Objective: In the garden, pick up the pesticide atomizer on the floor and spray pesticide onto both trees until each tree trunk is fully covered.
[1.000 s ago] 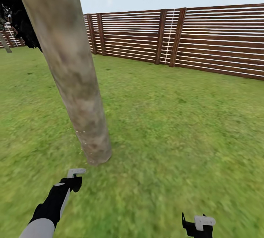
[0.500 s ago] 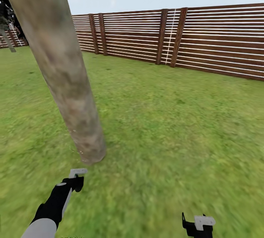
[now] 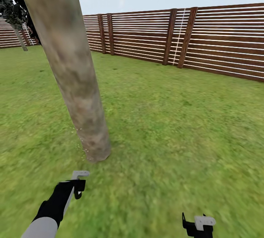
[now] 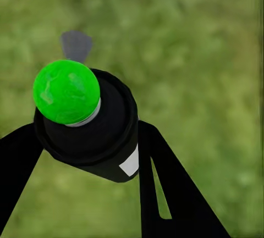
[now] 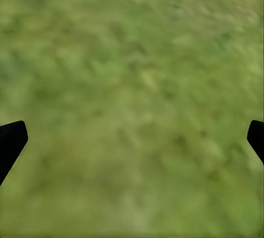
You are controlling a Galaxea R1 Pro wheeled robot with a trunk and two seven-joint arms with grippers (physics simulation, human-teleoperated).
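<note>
My left gripper (image 4: 88, 139) was clamped on the pesticide atomizer (image 4: 93, 133), its black fingers (image 4: 159, 183) pressed against both sides of the dark bottle; in the left wrist view the bottle's top showed a bright green dot and a white label sat low on its side. In the head view that gripper (image 3: 77, 183) sat at the lower left of the frame, with a strip of bare grass between it and the foot of the tree trunk (image 3: 73, 69). The trunk rose from the lower-left middle to the top left edge, leaning in the picture, thick and mottled. Tiny white specks of pesticide (image 3: 81, 141) dotted the trunk's left edge near its base. My right gripper (image 3: 198, 225) lay at the bottom edge, right of centre, its jaws spread wide over grass (image 5: 132, 106). Open lawn (image 3: 176, 121) stretched across the right half up to the slatted wooden fence (image 3: 205, 40) along the upper part.
</note>
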